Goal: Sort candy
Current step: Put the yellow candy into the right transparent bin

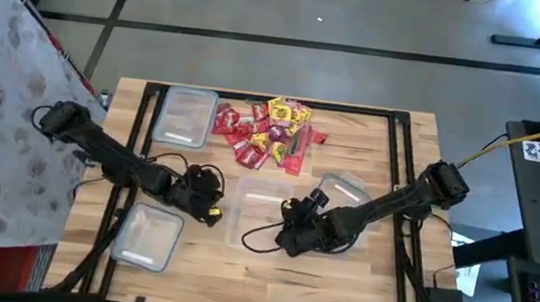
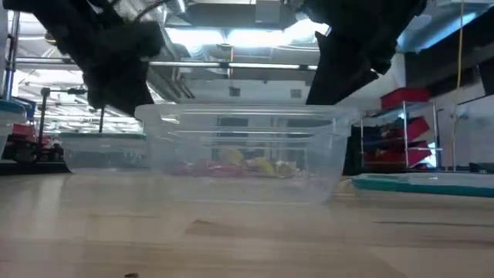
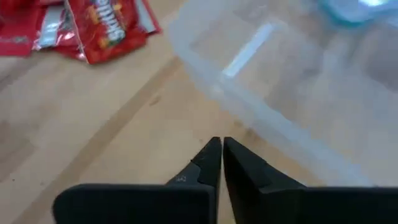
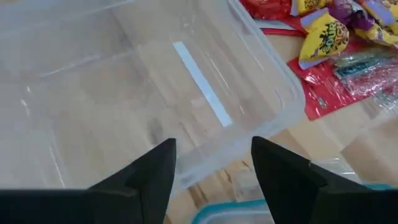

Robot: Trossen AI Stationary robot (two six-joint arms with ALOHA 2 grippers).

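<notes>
Wooden table [image 1: 357, 281], candy [image 1: 270, 131] heaped beyond tubs [image 1: 262, 211]

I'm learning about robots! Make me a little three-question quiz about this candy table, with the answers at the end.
1. True or false: the candy pile is already inside the middle clear tub.
2. Which robot hand has its fingers apart: A) the left hand or B) the right hand?
3. Fill in the word: the right hand hovers over the middle clear ____.

Key:
1. False. The candy lies on the table, beyond the tub, and the tub looks empty.
2. B. The left hand's fingers are closed together with nothing between them.
3. tub
</notes>
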